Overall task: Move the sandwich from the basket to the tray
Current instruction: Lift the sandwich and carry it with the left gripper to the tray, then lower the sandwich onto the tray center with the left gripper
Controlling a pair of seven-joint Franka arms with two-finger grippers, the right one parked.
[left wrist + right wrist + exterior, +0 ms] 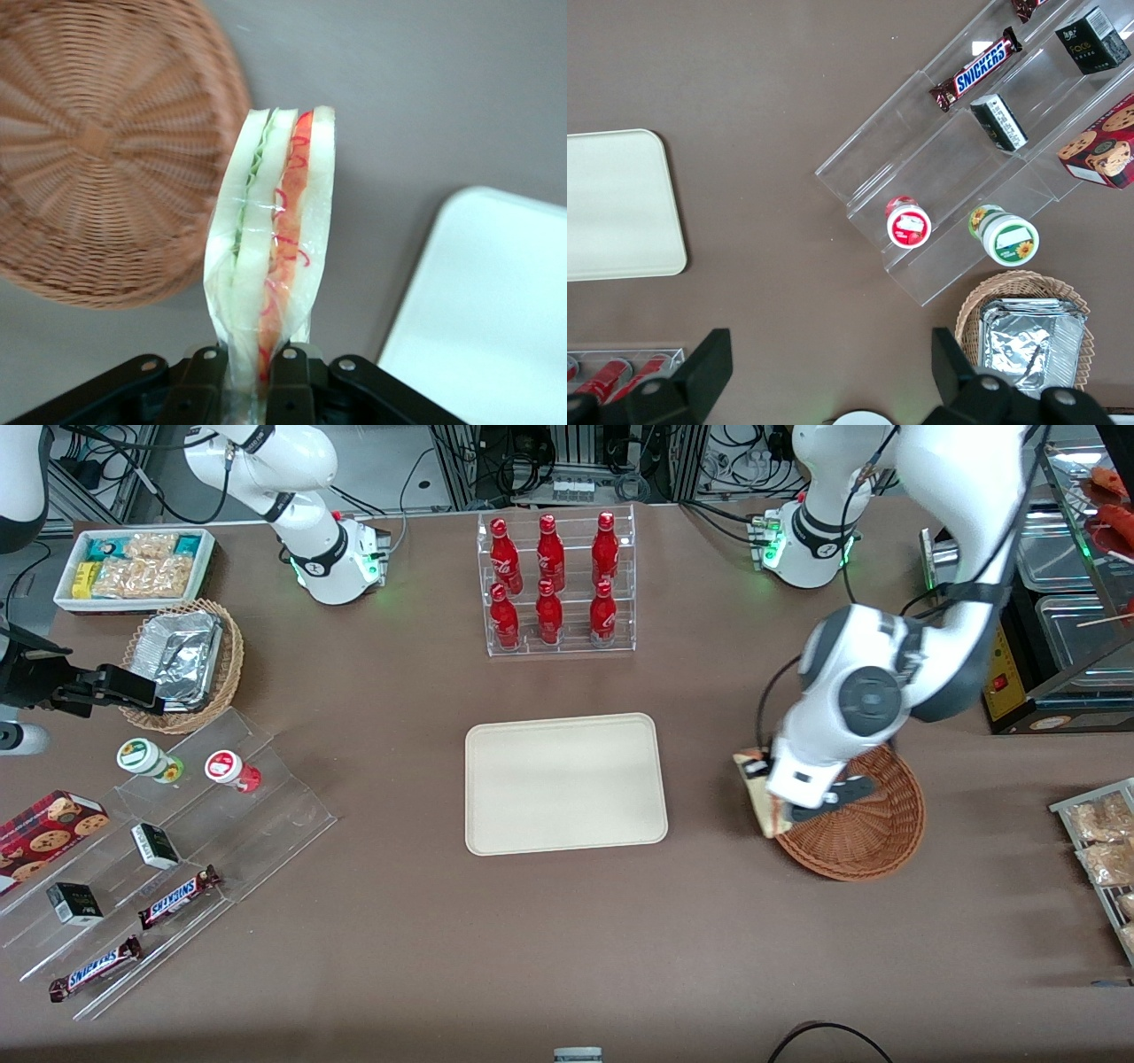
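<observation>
The gripper holds its jaws clamped on the sandwich, carrying it upright between basket and tray for clearance.

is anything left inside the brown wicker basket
Its visible weave is bare in the wrist view: the basket looks empty. The sandwich is out, pinched in the hand. From the front, the arm covers part of it.

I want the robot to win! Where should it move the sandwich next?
Probably sideways toward the tray. The end effector is shut on the sandwich, which is lifted out of the basket and hangs beside its rim; the tray holds nothing yet.
</observation>
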